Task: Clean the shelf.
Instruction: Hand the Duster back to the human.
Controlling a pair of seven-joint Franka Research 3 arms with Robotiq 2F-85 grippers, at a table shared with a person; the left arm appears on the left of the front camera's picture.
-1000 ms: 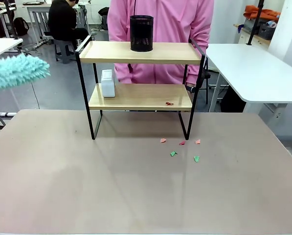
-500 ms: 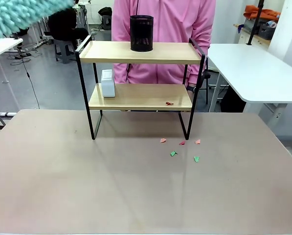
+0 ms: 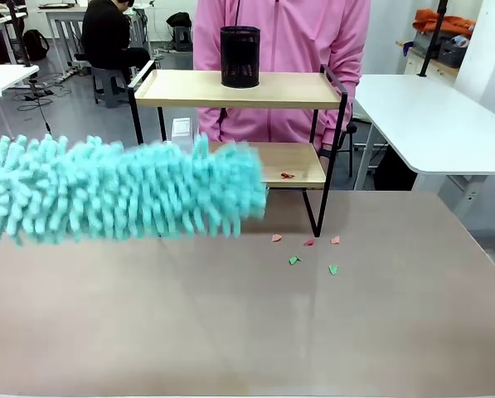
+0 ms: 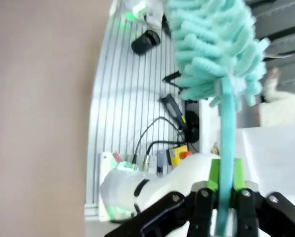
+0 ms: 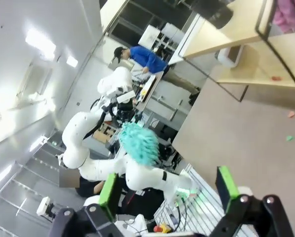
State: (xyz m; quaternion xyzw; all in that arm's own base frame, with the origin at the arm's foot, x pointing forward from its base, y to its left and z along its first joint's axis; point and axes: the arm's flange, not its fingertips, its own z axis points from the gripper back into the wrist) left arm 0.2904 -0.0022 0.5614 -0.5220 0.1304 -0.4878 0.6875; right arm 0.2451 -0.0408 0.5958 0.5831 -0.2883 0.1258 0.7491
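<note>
The shelf [image 3: 290,88] stands at the table's far middle, also seen in the right wrist view [image 5: 246,74]. A black mesh cup [image 3: 240,56] sits on its top board, and a red scrap [image 3: 288,175] lies on the lower board. A fluffy teal duster [image 3: 123,195] stretches in from the left, blurred, across the front of the shelf's lower left part. My left gripper [image 4: 225,174] is shut on the duster's teal handle [image 4: 227,133], below the head [image 4: 211,44]. My right gripper [image 5: 167,187] is open and holds nothing, far from the shelf.
Several small red and green paper scraps [image 3: 308,242] lie on the beige table [image 3: 230,332] in front of the shelf's right leg. A white box [image 3: 181,126] on the lower board is partly hidden by the duster. A person in pink [image 3: 280,33] stands behind the shelf.
The duster swung from the upper left down and to the right, and now lies across the front of the shelf's lower tier. The shelf and scraps stayed put.
</note>
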